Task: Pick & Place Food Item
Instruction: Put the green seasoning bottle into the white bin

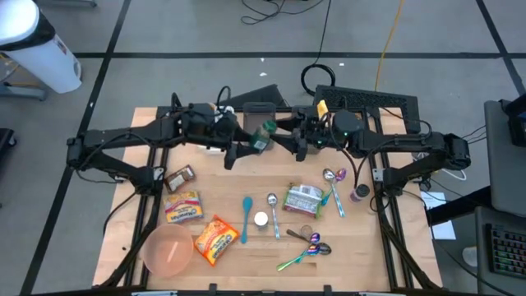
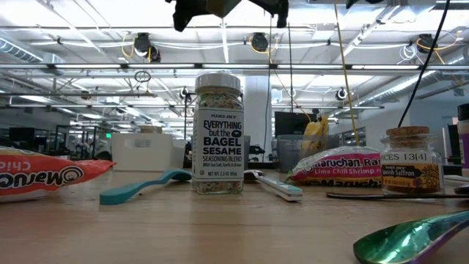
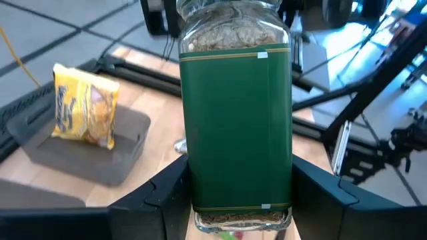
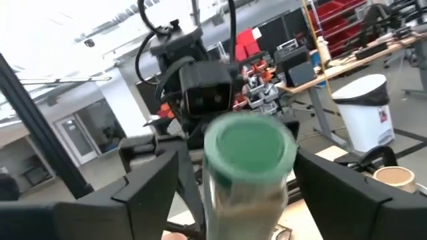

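The left gripper (image 3: 240, 200) has its fingers (image 3: 163, 193) clamped on the green-labelled jar (image 3: 239, 113), one on each side of the body low down, so the jar sits held in the air above the back of the table (image 1: 246, 168), between the two arms. In the high view the jar (image 1: 262, 137) hangs mid-table, with the left gripper (image 1: 246, 148) on one side and the right gripper (image 1: 300, 141) just beside it on the other.

The right gripper (image 4: 237, 187) has its fingers (image 4: 150, 183) spread wide. In its wrist view the jar's green lid (image 4: 248, 148) is tipped somewhat toward that camera, between the spread fingers, with clear gaps either side, so no contact shows.

The jar's long axis therefore stands nearly upright across the line between the two wrists: lid up, tipped somewhat toward the right. Judging by this, the jar looks to be passing between arms, and only the left holds it. A tray (image 3: 80, 150) with a yellow packet (image 3: 85, 113) lies well beyond.
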Robot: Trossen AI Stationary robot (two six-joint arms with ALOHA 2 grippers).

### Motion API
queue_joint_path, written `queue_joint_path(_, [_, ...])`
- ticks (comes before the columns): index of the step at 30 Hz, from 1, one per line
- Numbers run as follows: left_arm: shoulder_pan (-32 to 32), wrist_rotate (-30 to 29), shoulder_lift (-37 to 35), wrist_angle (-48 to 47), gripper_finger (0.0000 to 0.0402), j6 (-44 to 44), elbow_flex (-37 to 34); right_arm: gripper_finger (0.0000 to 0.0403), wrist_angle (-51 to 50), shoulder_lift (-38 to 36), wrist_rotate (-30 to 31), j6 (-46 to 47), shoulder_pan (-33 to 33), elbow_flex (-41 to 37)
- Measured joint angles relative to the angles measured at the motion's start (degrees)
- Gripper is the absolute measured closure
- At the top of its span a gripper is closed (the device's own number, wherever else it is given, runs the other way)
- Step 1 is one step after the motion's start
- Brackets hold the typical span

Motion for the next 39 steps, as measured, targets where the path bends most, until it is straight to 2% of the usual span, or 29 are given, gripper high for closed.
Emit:
queue_joint_path(15, [2.7, 5.6, 0.0, 11.0, 0.0197, -1.4, 0.0, 0.0114, 3.3, 0.0, -0.1, -1.2, 0.1, 0.0])
queue_joint_path(31, [2.1, 5.6, 3.6, 19.3, 0.0197, -0.5, 0.0, 0.0120, 4.3, 0.0, -0.1, 0.1, 0.1, 0.0])
queue_joint_path(39, [2.4, 5.7, 3.6, 19.4, 0.0197, 0.1, 0.0, 0.0122, 13.9, 0.0, 0.1, 3.8, 0.1, -5.8])
